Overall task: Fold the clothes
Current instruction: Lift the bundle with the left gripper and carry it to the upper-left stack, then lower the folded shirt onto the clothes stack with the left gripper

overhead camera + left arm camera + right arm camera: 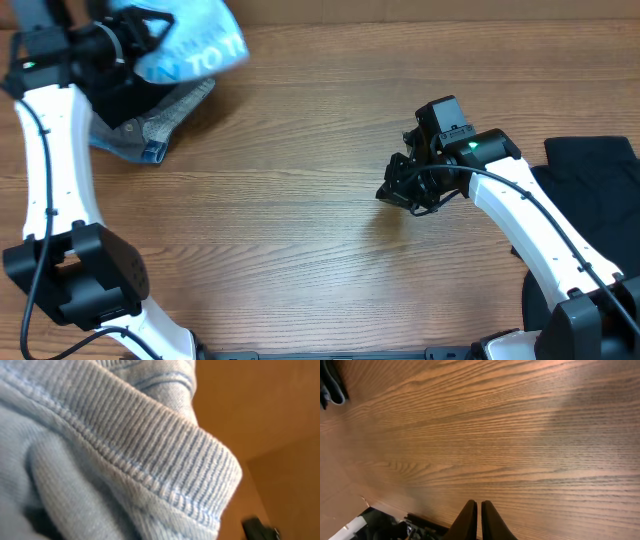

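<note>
My left gripper (138, 42) pinches the bunched T-shirt (200, 40), long axis roughly left-right. My right gripper (479, 506) is pressed together, empty. Garments: four, counting the grey garment (165, 120) and the two black garments (590, 180).

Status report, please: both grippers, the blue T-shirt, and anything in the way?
Left gripper shut on blue T-shirt, bunched above grey garment. Right gripper shut, empty, over table. Black garment at right edge, apart.
</note>
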